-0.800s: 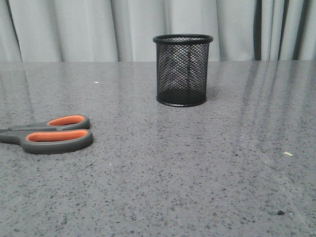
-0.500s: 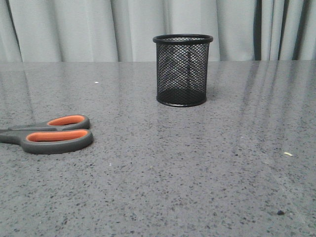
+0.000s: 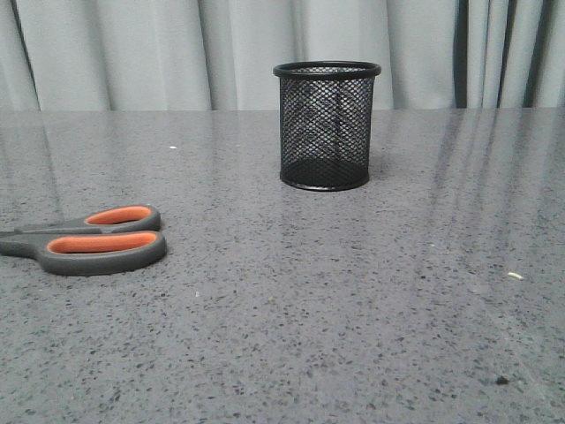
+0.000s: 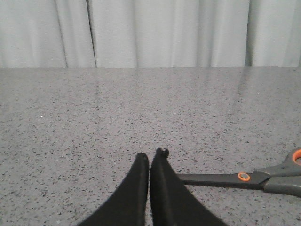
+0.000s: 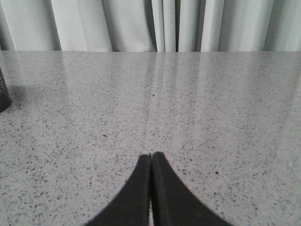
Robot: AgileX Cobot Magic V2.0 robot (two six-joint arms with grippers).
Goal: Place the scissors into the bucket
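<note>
The scissors (image 3: 97, 240), grey handles lined orange, lie flat on the table at the left, blades running off the left edge of the front view. The black wire-mesh bucket (image 3: 327, 124) stands upright at the far middle. Neither gripper shows in the front view. In the left wrist view my left gripper (image 4: 150, 157) is shut and empty, and the scissors' dark blades (image 4: 221, 178) lie on the table just beyond one finger, handles at the picture's edge. In the right wrist view my right gripper (image 5: 151, 155) is shut and empty over bare table; the bucket's edge (image 5: 3, 94) shows at the side.
The grey speckled table (image 3: 353, 291) runs back to a pale curtain (image 3: 177, 53). A small pale scrap (image 3: 516, 276) and a dark speck (image 3: 501, 381) lie at the right front.
</note>
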